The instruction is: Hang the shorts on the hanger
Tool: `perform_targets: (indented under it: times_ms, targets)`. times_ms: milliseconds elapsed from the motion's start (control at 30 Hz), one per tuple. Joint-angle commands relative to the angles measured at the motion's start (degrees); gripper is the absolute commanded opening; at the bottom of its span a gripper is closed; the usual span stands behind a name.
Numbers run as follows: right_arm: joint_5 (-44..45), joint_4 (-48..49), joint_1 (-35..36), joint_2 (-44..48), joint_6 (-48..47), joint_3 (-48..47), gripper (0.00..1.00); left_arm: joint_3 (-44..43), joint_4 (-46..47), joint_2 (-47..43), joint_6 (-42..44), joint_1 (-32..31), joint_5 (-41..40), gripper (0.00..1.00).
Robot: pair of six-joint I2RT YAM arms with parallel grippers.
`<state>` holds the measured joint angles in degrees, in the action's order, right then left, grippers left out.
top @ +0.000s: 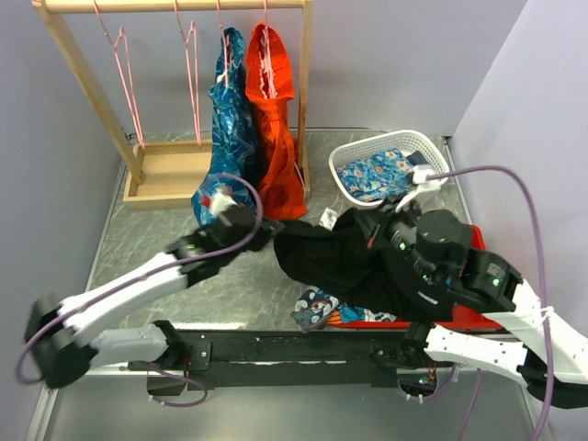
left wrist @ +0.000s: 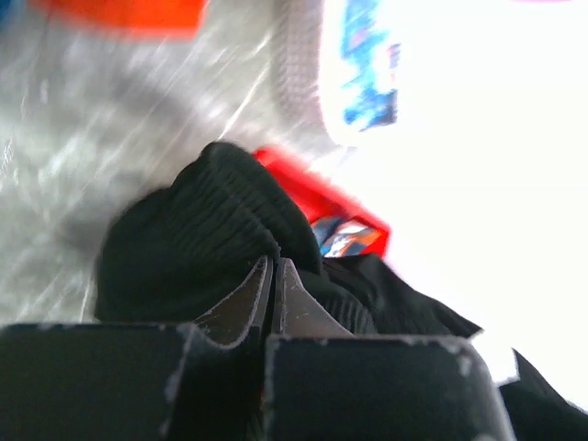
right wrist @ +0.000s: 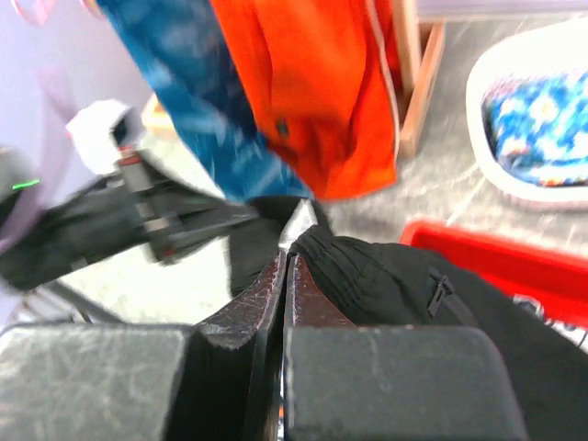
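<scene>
Fabric is pinched on both sides. The left hand (left wrist: pixel 273 280) is closed tight on a bunched ridge of the shorts (left wrist: pixel 184 248). The right hand (right wrist: pixel 287 262) is likewise clamped together, with a ribbed black edge, seemingly the waistband, gathered at its tips.

From above, the shorts hang in a dark bunch over the counter (top: pixel 147 239) between the two arms. The left hand is at their left edge and the right hand over their right part. They partly cover a red item (top: pixel 459 317).

The step in hand looks like lifting and spreading the garment. To do it well, raise both hands together and draw them apart evenly, so the waistband goes taut instead of sagging. A thin pinch of soft cloth may slip, so the pull should be gentle, and whatever lies underneath should not be dragged along.

Farther back on the right sits a white basket (top: pixel 432 152). Farthest off, the hanger (top: pixel 192 87), one of two bare pink wire ones, hangs from the wooden rack (top: pixel 83 83), well apart from the shorts. It hangs just left of the blue garment (top: pixel 230 119) and the orange-red garment (top: pixel 276 129). Approaching from the open left side should avoid snagging those.
</scene>
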<state>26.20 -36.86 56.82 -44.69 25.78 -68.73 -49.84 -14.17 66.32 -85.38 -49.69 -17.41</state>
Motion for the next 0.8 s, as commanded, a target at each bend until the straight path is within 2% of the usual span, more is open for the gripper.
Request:
perform_targets:
  times_ms: [0,133,267,433,533,633,700,767]
  targets:
    - [6.93,4.86,0.4,-2.06,-1.78,-10.09,0.0,-9.37,-10.16,-9.53,14.44,0.47,-10.7,0.01]
    - [5.72,8.64,0.4,-5.92,-4.59,-17.39,0.0,-21.67,-17.1,-10.78,23.67,0.56,-12.73,0.01]
    - [4.48,11.71,0.4,-10.24,-6.44,-26.95,0.0,-38.43,-22.21,-9.38,32.8,0.56,-13.79,0.01]
    - [1.93,16.37,0.31,-14.02,-7.85,-32.87,0.0,-55.41,-28.1,-4.89,38.01,0.56,-14.75,0.01]
    - [0.18,20.59,0.31,-15.78,-9.08,-34.36,0.0,-59.13,-29.24,-3.75,39.85,0.56,-14.76,0.01]
    - [-3.07,20.34,0.22,-20.08,-9.08,-39.62,0.0,-63.08,-30.29,-3.31,40.82,0.56,-14.85,0.01]
    - [-5.09,17.89,0.31,-22.71,-8.04,-43.41,0.0,-63.53,-31.52,-3.57,40.21,0.47,-14.15,0.01]
    - [-5.45,17.61,0.31,-22.64,-7.15,-41.25,0.0,-60.3,-31.79,-4.88,39.16,0.47,-13.71,0.01]
